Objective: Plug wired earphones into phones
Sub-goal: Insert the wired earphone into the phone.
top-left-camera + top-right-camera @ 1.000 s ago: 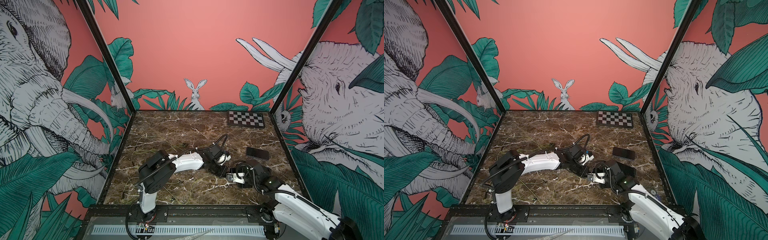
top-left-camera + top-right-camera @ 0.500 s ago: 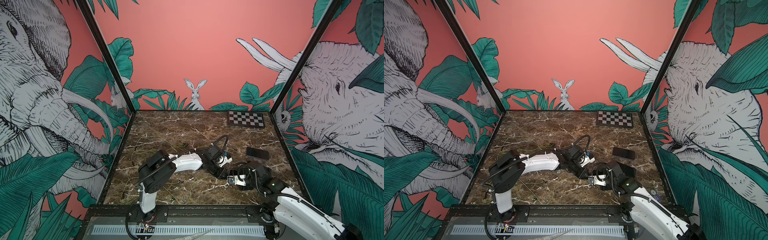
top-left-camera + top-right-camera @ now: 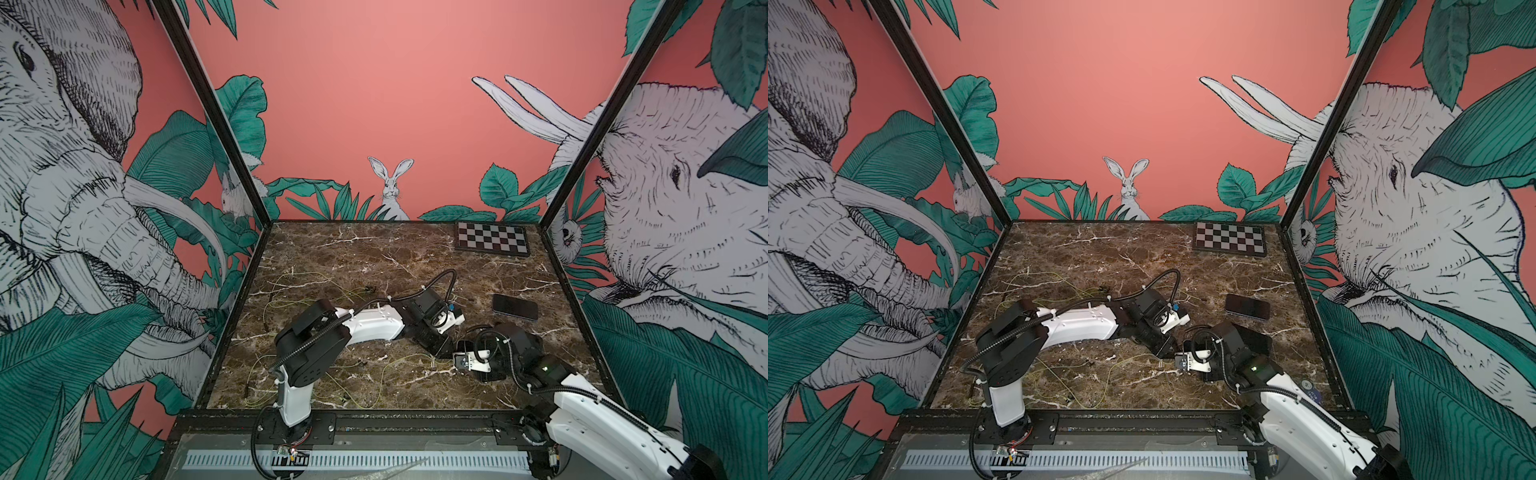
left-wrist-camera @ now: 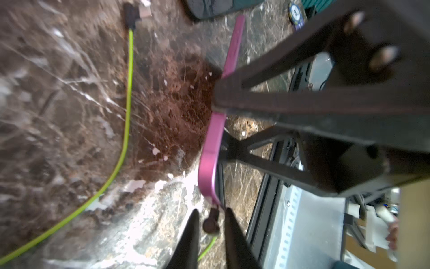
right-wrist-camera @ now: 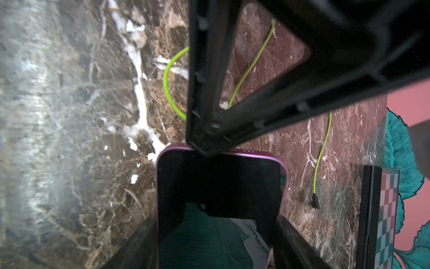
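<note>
Pink rim, black glass: the pink-edged phone is clamped by its long sides in the right gripper, near the front right of the marble table. At the phone's end, the left gripper has its jaws a little apart, the dark plug between them with a sliver of gap each side. The plug sits against the phone's end; whether it is fully seated, can't tell.

Room to move? Plenty. The far strip of table is open up to the checkerboard plate in the far right corner. A second phone lies flat, apart from both arms. Loose yellow-green cords litter the left half.

Both wrist views show an angled plug lying on the table. A blue disc by the table's right edge shows in a top view and the left wrist view, not from the right wrist.
</note>
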`<state>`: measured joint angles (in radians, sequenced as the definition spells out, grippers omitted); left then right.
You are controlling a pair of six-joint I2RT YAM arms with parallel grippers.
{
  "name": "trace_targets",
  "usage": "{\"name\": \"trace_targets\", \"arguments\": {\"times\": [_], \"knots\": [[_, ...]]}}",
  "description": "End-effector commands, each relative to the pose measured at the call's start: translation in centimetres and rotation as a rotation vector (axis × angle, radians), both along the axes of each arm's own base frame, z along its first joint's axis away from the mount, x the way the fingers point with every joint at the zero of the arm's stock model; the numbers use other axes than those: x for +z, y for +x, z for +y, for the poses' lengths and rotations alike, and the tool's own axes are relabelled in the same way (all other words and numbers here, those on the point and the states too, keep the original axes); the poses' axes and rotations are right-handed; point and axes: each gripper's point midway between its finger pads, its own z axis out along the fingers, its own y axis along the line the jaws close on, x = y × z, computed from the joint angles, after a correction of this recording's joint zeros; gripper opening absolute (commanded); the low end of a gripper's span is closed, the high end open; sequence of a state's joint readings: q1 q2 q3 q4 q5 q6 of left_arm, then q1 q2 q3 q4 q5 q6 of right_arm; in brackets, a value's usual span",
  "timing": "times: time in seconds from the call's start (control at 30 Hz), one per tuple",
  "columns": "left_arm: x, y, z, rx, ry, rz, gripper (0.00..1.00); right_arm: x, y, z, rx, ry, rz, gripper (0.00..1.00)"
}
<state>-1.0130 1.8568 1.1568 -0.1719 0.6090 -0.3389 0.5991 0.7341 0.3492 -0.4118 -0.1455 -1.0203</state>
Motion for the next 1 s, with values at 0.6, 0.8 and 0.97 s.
{"name": "trace_targets", "arguments": {"times": [0.6,0.8,0.97], "knots": [[2.0,1.3,0.9,0.107,-0.102,-0.041,0.11,1.7,1.0,1.4,-0.059,0.082,0.028,0.66],[1.9,1.2,0.4,0.111,-0.127,-0.016,0.04,2.1,1.2,1.6,-0.066,0.104,0.019,0.66],[1.3,1.2,0.5,0.113,-0.121,-0.01,0.02,2.3,1.2,1.8,-0.064,0.121,0.018,0.66]]}}
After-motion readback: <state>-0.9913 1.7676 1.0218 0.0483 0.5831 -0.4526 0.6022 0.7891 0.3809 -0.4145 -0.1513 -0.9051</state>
